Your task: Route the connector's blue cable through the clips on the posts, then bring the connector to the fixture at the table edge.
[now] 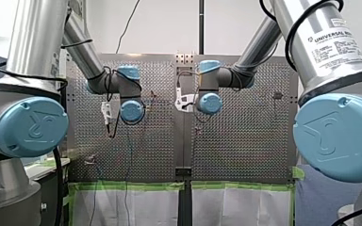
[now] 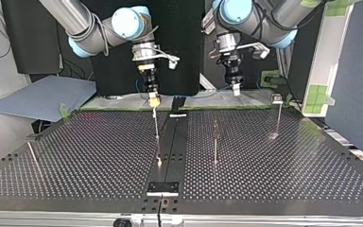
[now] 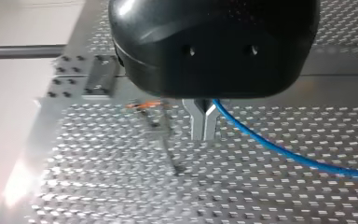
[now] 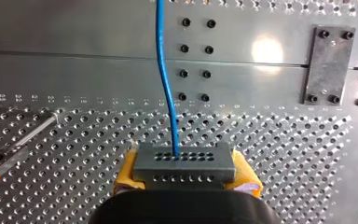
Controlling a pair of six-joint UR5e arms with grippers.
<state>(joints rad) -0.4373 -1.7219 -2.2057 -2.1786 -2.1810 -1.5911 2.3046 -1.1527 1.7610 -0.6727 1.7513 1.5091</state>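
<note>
Over the desk (image 1: pixel 245 150) from behind the arms, you see my left arm (image 1: pixel 99 70) enter at the left and my right arm (image 1: pixel 245 70) at the right, both wrists hanging above the perforated surface. Green tape (image 1: pixel 127 186) lines the edge nearest this camera and a white wall (image 1: pixel 160 23) stands beyond. The grippers are too hidden here to read.

Facing the arms from across the desk, you find my right gripper (image 2: pixel 154 100) left of centre, its yellow tip just over the top of a thin post (image 2: pixel 157 127). My left gripper (image 2: pixel 236 90) hangs to the right, near the far edge. A dark plate (image 2: pixel 162 188) sits at the near edge, and a grey-blue sheet (image 2: pixel 42 97) lies beyond the far left corner.

Looking along my left wrist, you see the metal fingers (image 3: pixel 198 123) pressed together tip to tip just above the desk. The blue cable (image 3: pixel 279 149) comes out at their root and trails away over the holes; you cannot tell whether it is pinched. An orange clip (image 3: pixel 142 105) shows just beside the fingers.

Looking along my right wrist, you see the yellow pads (image 4: pixel 127 172) clamped on the grey connector (image 4: pixel 184 163). The cable runs from it straight ahead, past rows of screws. A bolted plate (image 4: pixel 326 65) lies ahead, off to one side.
</note>
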